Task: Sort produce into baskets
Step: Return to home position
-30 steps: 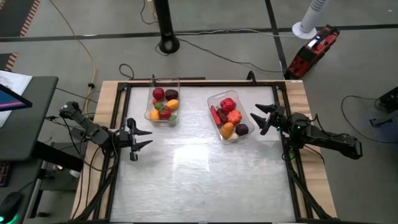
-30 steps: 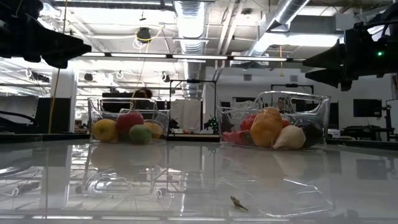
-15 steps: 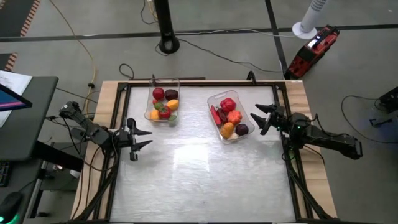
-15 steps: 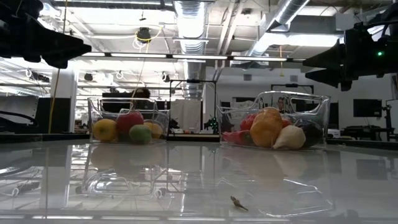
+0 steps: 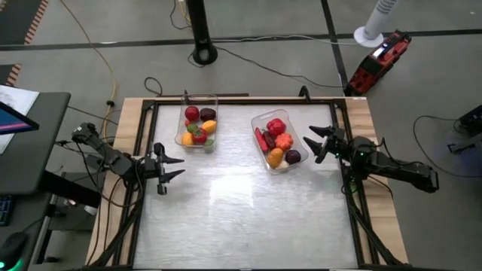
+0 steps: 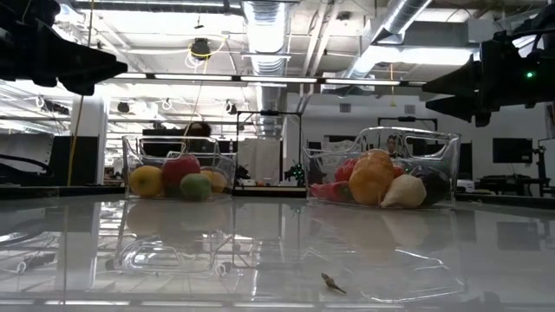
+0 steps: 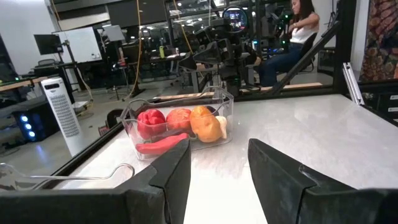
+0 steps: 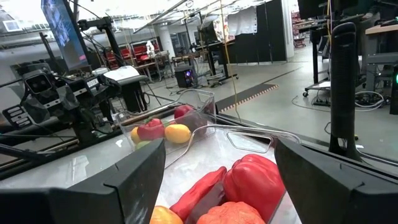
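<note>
High view: the left gripper (image 5: pixel 179 167) hovers at the left side of the table (image 5: pixel 241 218), fingers partly open and empty. The right gripper (image 5: pixel 309 136), wide open, is just beside the right bin (image 5: pixel 256 120). Produce (image 5: pixel 276 126) lies in it and in the left bin (image 5: pixel 215 113). Low view: the bins stand apart — both loaded. Left wrist view: parted fingers frame the right bin. Right wrist view: wide fingers — both bins ahead.

Filled bin (image 7: pixel 226 115) beyond parted end effector (image 7: pixel 218 151)

All the produce (image 5: pixel 197 126) fills two clear baskets (image 5: pixel 187 101), left upright, right (image 5: pixel 262 119) skewed, set apart.
</note>
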